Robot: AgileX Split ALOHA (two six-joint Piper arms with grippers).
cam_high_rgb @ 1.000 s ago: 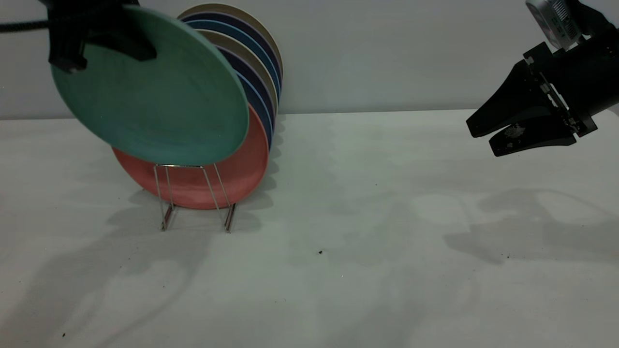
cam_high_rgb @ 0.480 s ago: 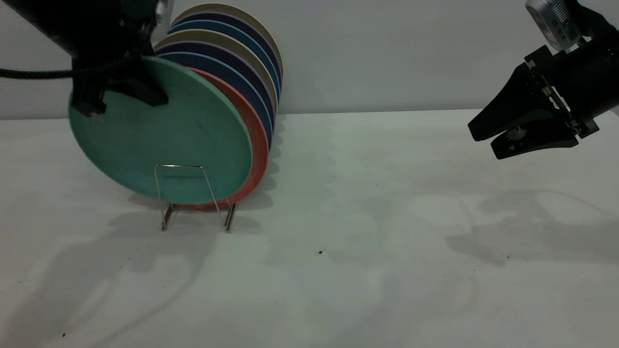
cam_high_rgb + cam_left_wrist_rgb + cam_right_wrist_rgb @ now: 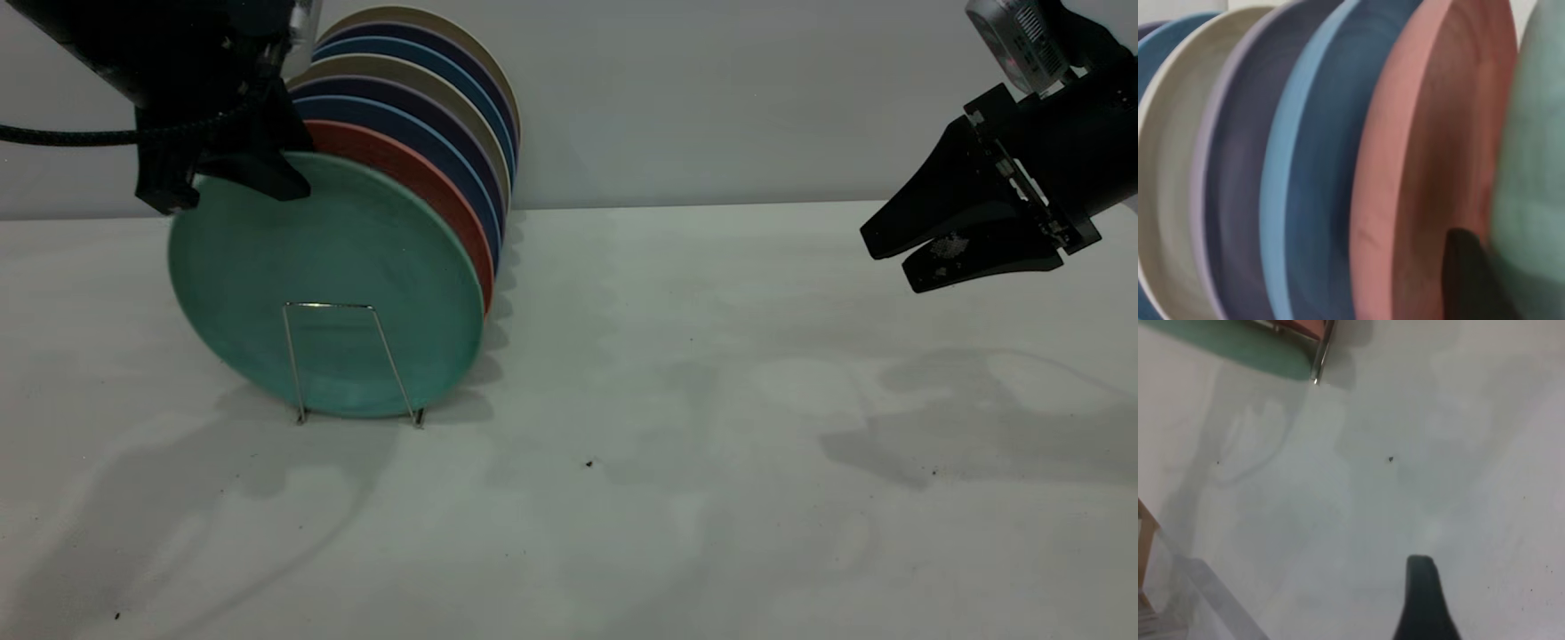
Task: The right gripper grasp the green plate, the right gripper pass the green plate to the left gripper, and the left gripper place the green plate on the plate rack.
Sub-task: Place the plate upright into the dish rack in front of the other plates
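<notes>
The green plate (image 3: 329, 284) stands nearly upright at the front of the plate rack (image 3: 331, 305), its lower edge down at the rack's base behind the front wire loop. It leans against the salmon-pink plate (image 3: 400, 169). My left gripper (image 3: 227, 182) is opening at the green plate's upper left rim. In the left wrist view one dark finger (image 3: 1465, 280) sits between the pink plate (image 3: 1431, 167) and the green plate (image 3: 1538, 167). My right gripper (image 3: 889, 258) hangs in the air at the far right, empty, fingers slightly apart.
Behind the pink plate several navy-blue and beige plates (image 3: 444, 98) fill the rack back to the wall. The white table (image 3: 676, 427) stretches between the rack and the right arm. The right wrist view shows the rack's foot (image 3: 1321, 353) and the green plate's edge (image 3: 1238, 347).
The left gripper has lowered the green plate and shifted it right, from tilted above the rack to nearly upright in the front slot. The right gripper has barely moved.
</notes>
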